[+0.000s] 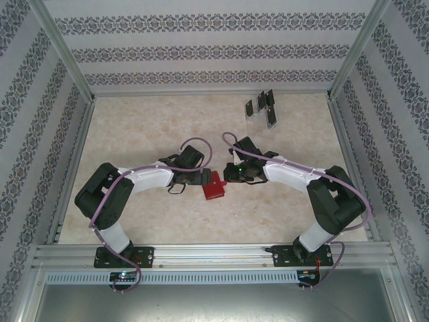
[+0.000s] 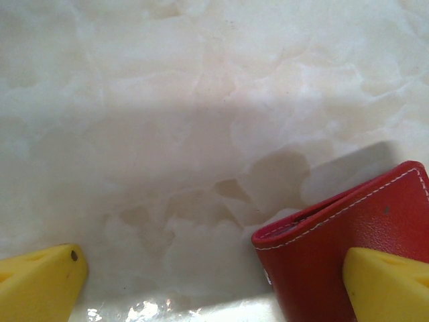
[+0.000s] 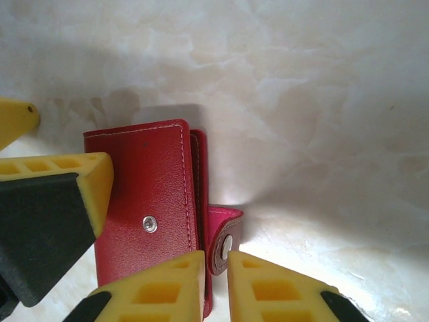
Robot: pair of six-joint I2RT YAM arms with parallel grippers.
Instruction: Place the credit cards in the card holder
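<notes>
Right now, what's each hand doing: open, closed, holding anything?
Left hand: open, one finger over the red wallet, holding nothing.
Right hand: fingers almost together at the wallet's snap tab; a grip cannot be told.

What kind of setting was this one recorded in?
Likely a purpose-built robot test cell, not a real home: aluminium framing, wallpaper-patterned panel walls and a marble-look tabletop, with the left arm and right arm bolted to a rail.

Left gripper [image 2: 211,263] gapes wide, right gripper [image 3: 216,272] has jaws nearly together.
</notes>
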